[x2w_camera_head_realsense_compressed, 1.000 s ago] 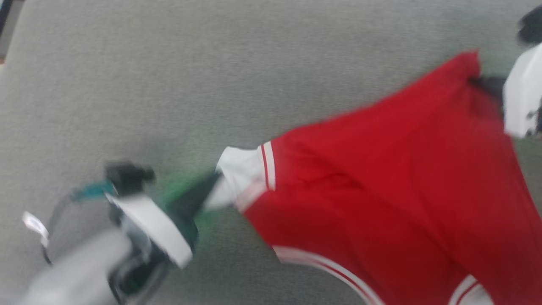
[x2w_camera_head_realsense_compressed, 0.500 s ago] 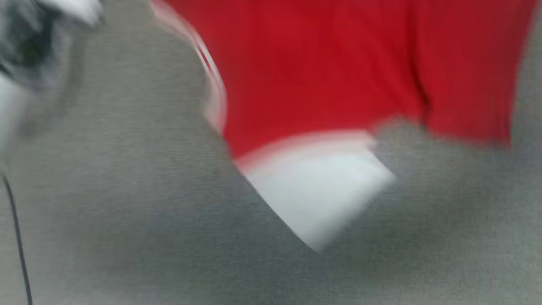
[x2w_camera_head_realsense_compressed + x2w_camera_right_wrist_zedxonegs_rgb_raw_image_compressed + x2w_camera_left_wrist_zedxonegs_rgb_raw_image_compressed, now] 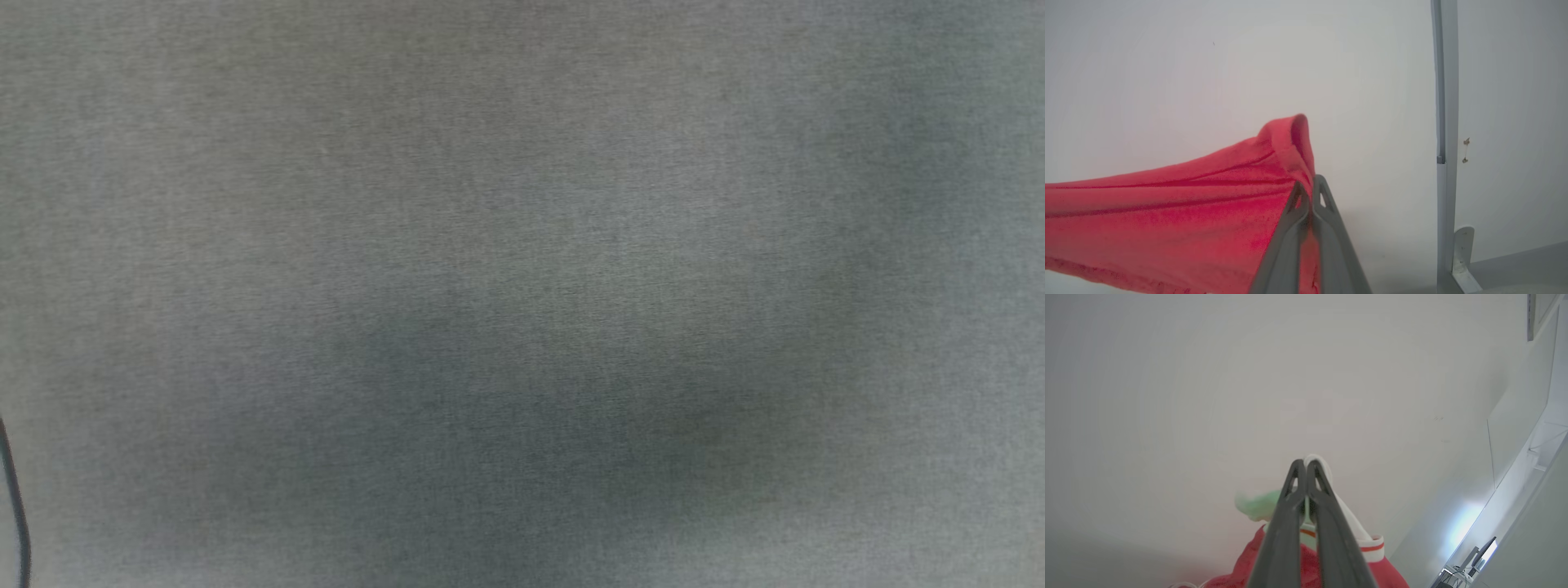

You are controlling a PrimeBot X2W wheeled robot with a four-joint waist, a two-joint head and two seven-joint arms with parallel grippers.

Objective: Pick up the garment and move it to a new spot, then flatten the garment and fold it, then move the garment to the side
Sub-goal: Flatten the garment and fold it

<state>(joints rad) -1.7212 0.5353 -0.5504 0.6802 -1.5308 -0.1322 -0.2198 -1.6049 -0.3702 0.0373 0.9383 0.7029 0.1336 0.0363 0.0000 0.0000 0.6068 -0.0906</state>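
The garment (image 3: 1167,220), a bright red T-shirt, hangs stretched in the air in front of a pale wall in the right wrist view. My right gripper (image 3: 1309,183) is shut on a bunched red edge of it. In the left wrist view my left gripper (image 3: 1305,465) is shut on a white sleeve end with red-and-white stripes, and the garment (image 3: 1306,563) drops away red below the fingers (image 3: 1286,531).
A grey fabric surface (image 3: 522,245) with a soft dark shadow lies below the head camera, and a thin black cable (image 3: 15,498) runs at its left edge. A grey upright post (image 3: 1443,122) with a bracket stands to the right of the right gripper. A desk with a monitor (image 3: 1482,549) lies far off.
The head view has swung; the garment and left gripper have slid up and out of it, leaving bare grey fabric with a shadow.
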